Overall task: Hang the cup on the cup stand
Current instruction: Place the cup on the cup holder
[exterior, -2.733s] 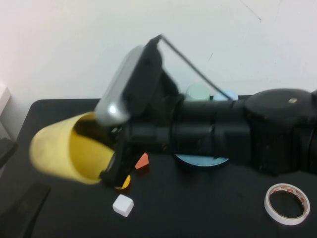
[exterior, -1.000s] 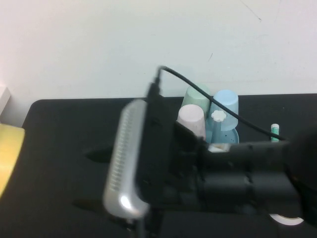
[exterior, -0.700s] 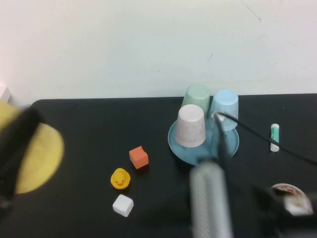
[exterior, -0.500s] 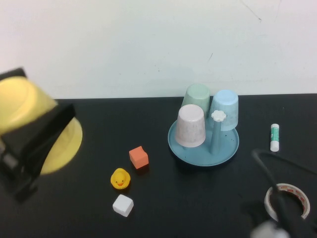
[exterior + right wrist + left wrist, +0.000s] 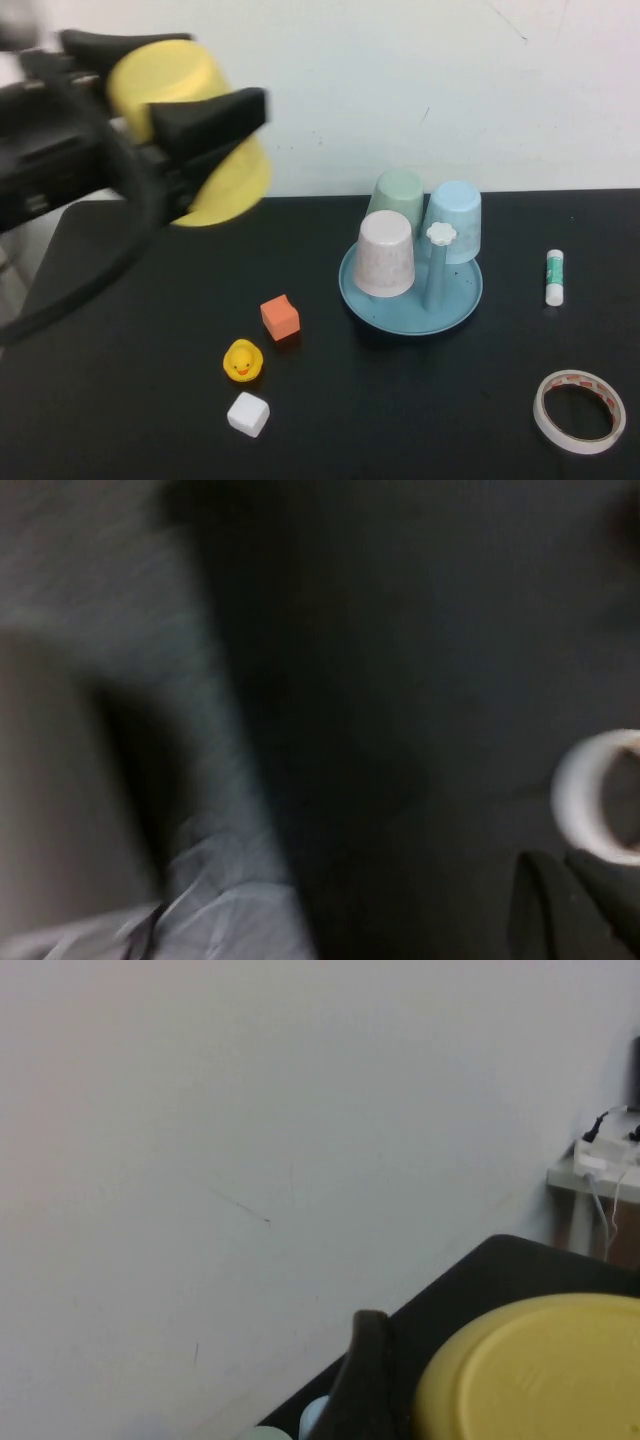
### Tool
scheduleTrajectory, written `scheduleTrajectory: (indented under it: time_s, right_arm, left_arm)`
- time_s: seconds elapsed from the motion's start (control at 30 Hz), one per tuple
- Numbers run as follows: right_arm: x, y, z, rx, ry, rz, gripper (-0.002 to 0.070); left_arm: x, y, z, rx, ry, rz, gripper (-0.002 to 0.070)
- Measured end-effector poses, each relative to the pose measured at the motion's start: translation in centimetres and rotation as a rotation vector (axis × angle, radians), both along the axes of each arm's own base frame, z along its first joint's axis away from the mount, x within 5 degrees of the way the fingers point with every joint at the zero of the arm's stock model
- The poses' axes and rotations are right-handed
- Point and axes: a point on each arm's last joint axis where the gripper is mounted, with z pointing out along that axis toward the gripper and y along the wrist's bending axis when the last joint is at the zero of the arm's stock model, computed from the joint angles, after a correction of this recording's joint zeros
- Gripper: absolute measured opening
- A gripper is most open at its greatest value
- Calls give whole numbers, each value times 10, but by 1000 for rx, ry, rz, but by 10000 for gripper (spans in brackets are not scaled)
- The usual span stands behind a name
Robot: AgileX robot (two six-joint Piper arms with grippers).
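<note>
Risk lies in the left gripper (image 5: 200, 135), clamped wide on the plain yellow plastic tumbler (image 5: 195, 130), bumping neighbouring cups on the round teal-blue pegged dish (image 5: 462, 300); right gripper, unseen, is closed empty.

On the black bench (image 5: 150, 400) in front of me I see an orange cube (image 5: 280, 317), with a yellow toy duck (image 5: 241, 360) just beside it on my side and a white cube (image 5: 248, 414) nearer still. A pale pink cup (image 5: 385, 254), a pale green cup (image 5: 396, 195) and a light blue cup (image 5: 454, 220) stand upside down, close together. To my right lie a green-and-white stick (image 5: 555, 276) and a tape roll (image 5: 579, 411).
</note>
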Motion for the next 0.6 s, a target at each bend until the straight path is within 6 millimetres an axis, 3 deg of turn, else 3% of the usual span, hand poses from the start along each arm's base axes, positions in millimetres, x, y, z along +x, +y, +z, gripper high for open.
scheduleTrajectory:
  time_s: [0.17,0.3,0.47,0.6]
  right_arm:
    - [-5,-32,13,113,-141,-139,4]
    - [-12,-46,16,164,-175,-166,1]
    - [-15,-51,16,178,-179,-177,1]
    - [-15,-51,16,178,-179,-177,1]
  left_arm:
    - [42,-45,-18,49,94,12,557]
    - [70,-87,-36,88,143,-27,557]
    - [112,-143,-75,139,209,-94,557]
    - [144,-172,-104,156,240,-111,557]
